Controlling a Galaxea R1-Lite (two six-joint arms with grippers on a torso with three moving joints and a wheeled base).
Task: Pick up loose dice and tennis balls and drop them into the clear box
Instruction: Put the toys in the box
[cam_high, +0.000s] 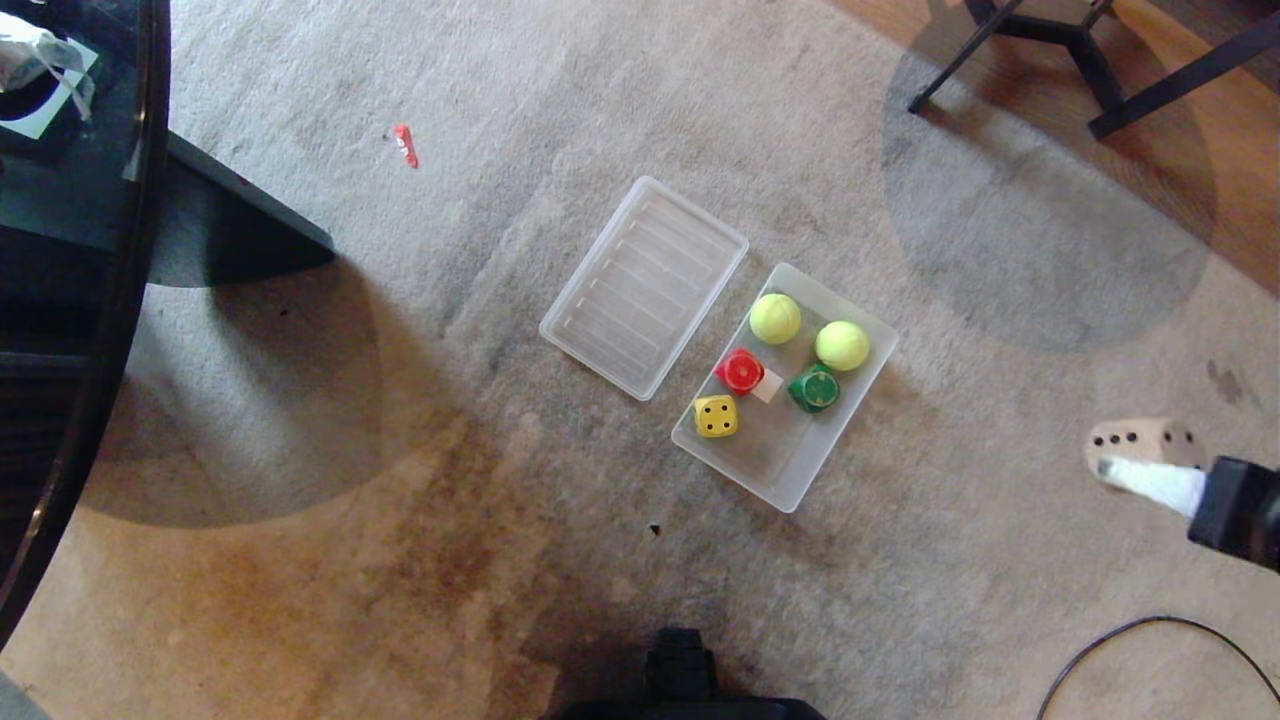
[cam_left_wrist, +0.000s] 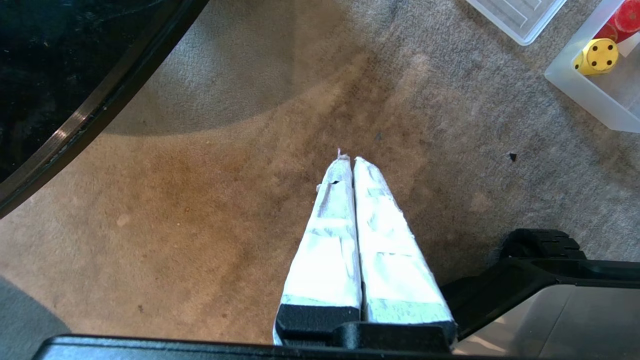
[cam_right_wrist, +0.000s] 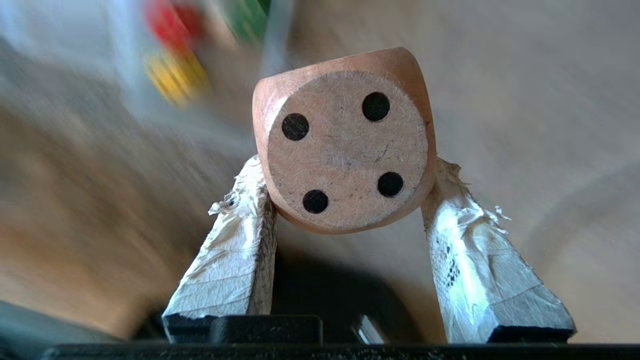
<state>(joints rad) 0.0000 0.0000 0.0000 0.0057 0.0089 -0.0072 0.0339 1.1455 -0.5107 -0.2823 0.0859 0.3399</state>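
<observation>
The clear box (cam_high: 790, 495) lies on the carpet mid-view, holding two tennis balls (cam_high: 775, 318) (cam_high: 842, 345), a red die (cam_high: 740, 371), a yellow die (cam_high: 716, 416) and a green die (cam_high: 814, 388). To the right of the box, near the view's edge, my right gripper (cam_high: 1115, 457) is shut on a pale beige die (cam_high: 1140, 438). The right wrist view shows that die (cam_right_wrist: 345, 145) pinched at its sides between the padded fingers (cam_right_wrist: 240, 240), four black pips facing the camera, right gripper (cam_right_wrist: 347, 170). My left gripper (cam_left_wrist: 348, 160) hangs shut and empty over bare carpet; the box (cam_left_wrist: 580, 95) and yellow die (cam_left_wrist: 597, 56) show beyond it.
The flat ribbed lid (cam_high: 645, 285) lies just left of the box. A dark round table (cam_high: 70, 300) fills the left edge. Chair legs (cam_high: 1060, 50) stand at the far right. A red scrap (cam_high: 405, 145) and a black cable (cam_high: 1150, 640) lie on the carpet.
</observation>
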